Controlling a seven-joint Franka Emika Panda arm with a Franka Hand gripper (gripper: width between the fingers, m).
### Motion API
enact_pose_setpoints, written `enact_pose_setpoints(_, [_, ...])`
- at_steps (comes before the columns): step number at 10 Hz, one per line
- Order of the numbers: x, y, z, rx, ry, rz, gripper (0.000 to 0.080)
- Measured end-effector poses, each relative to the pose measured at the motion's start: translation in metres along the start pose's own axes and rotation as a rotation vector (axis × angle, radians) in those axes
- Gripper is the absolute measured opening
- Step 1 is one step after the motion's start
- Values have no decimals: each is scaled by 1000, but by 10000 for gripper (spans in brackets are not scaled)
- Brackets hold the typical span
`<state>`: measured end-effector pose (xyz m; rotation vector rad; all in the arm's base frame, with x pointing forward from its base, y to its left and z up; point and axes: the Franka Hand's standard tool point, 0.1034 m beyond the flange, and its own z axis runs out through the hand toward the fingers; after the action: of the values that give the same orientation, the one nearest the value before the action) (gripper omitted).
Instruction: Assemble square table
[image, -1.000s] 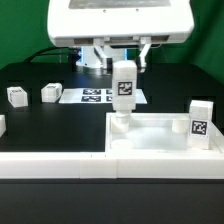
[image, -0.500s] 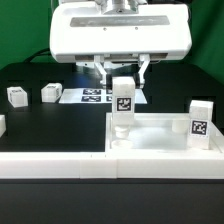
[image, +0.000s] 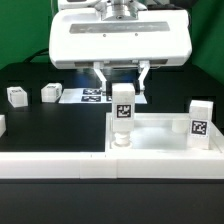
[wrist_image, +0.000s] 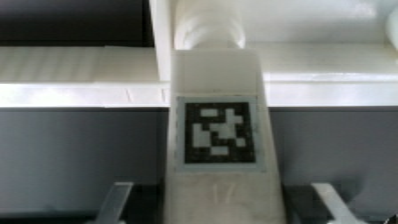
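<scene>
Seeing the square tabletop (image: 160, 121) lying just under the closed gripper (image: 122, 92), squeezing a leg. Seeing a small white leg (image: 122, 106) standing between its fingers (wrist_image: 118, 203), gripped by them, just above a corner socket: hard, light, likely slippery. Probably pinching its flat sides working best.

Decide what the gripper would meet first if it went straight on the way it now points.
Probably the square table's corner socket, directly below the gripper. The closed fingers hold the leg, so its lower end would meet the socket; depth is unclear.
</scene>
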<state>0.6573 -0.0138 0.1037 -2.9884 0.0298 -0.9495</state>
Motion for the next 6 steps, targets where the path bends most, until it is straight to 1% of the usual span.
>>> enact_pose_setpoints(1, [1,0,1,0,1,1,290])
enact_pose_setpoints(4, [-8,0,8,-2,-8,2,290])
enact_pose_setpoints(6, [-9,0,9,-7,2,0,290])
